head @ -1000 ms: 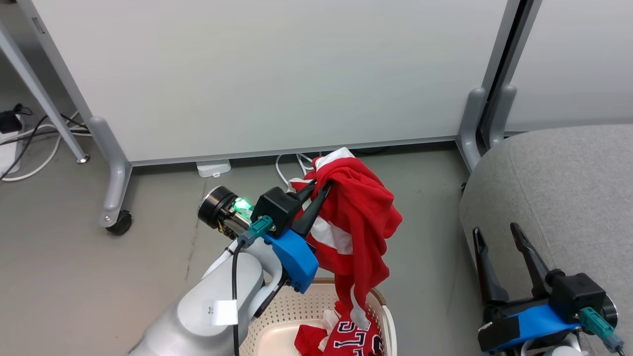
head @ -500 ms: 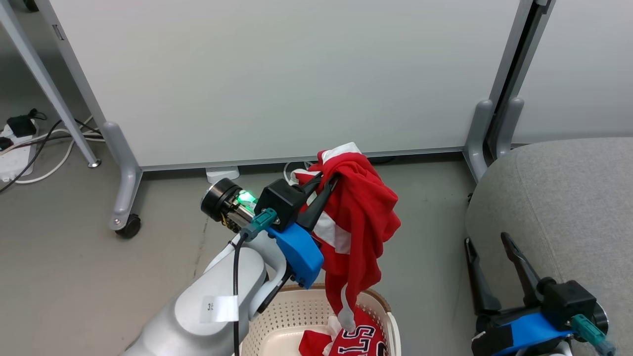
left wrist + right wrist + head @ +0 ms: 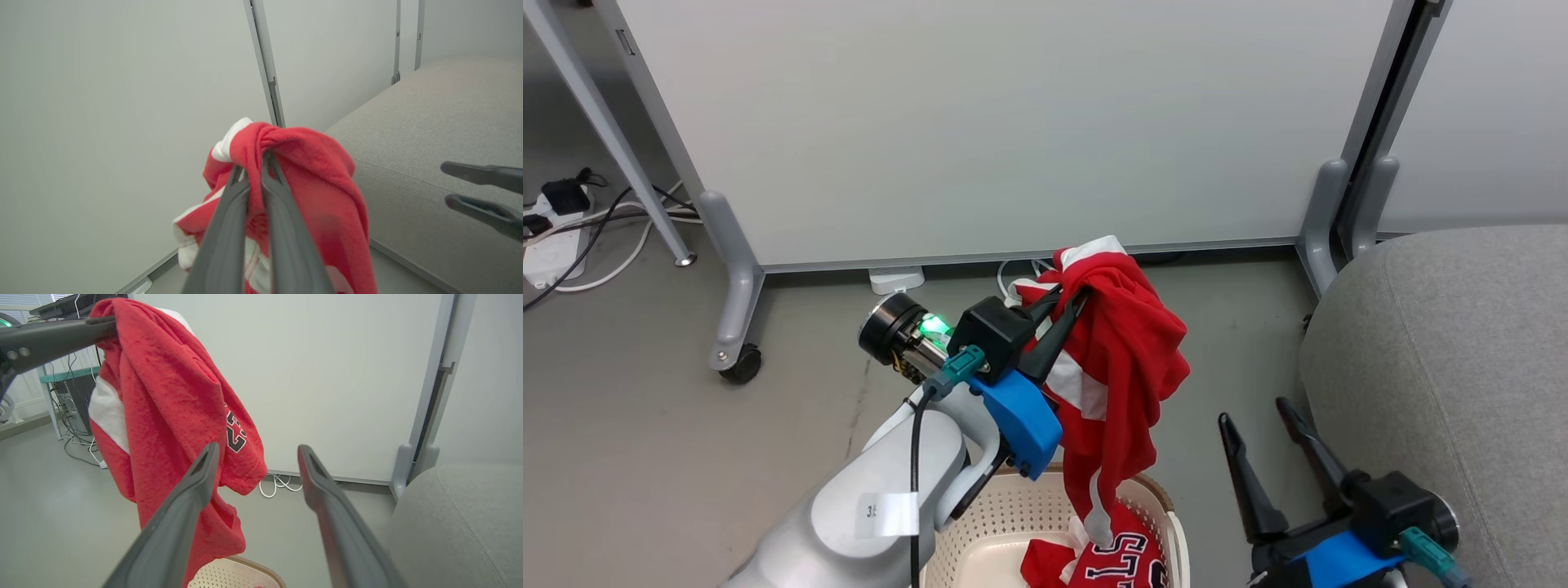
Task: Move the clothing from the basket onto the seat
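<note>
My left gripper (image 3: 1072, 296) is shut on a red garment with white stripes (image 3: 1127, 367), held up above the basket (image 3: 1001, 518); the cloth's tail hangs down to the basket. The left wrist view has the same red garment (image 3: 318, 183) pinched between my two fingers (image 3: 282, 228). A red jersey with block letters (image 3: 1115, 559) lies in the cream perforated basket. My right gripper (image 3: 1258, 412) stands open low at the right, beside the grey seat (image 3: 1462, 343). In the right wrist view the open right gripper (image 3: 255, 451) points at the hanging red garment (image 3: 171, 396), with the seat (image 3: 457, 514) at the right.
Pale grey partition panels (image 3: 1013, 122) on grey wheeled feet (image 3: 737, 359) stand behind. White cables (image 3: 1013, 278) and a power strip (image 3: 551, 245) lie on the grey floor (image 3: 645, 457).
My right gripper has moved left, away from the seat toward the hanging garment, still open. The left gripper keeps its hold; the camera has shifted slightly.
</note>
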You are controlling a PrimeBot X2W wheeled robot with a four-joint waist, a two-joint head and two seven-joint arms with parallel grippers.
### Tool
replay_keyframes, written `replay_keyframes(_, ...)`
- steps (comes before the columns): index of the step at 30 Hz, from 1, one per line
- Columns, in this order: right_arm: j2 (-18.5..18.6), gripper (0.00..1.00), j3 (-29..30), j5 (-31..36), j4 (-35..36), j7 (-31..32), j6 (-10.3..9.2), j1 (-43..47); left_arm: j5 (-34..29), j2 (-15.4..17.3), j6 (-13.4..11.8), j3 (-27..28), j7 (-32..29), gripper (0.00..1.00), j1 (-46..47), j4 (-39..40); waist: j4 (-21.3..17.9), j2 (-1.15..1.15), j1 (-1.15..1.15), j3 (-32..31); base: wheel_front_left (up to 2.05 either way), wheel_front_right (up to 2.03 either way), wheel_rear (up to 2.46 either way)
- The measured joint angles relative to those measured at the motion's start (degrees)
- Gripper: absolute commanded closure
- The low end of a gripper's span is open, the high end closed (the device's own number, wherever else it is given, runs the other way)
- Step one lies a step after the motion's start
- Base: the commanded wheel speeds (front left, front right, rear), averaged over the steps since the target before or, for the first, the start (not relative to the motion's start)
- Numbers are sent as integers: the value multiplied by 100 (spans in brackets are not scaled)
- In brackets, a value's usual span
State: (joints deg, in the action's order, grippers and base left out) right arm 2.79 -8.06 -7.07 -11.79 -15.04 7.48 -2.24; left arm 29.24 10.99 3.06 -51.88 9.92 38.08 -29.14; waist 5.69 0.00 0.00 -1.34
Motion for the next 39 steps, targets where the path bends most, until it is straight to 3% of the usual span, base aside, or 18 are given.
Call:
replay_keyframes(16,-2,0,-1222,-47,-456,-1,0,-695,-5,-113,3,-160,-25,100,140,44,127,0,0,190,0,0,0)
replay_keyframes(39,0,0,-935,-3,-1633,0,0,-2141,-21,-396,134,-357,73,100,567,-25,413,0,1,624,0,0,0)
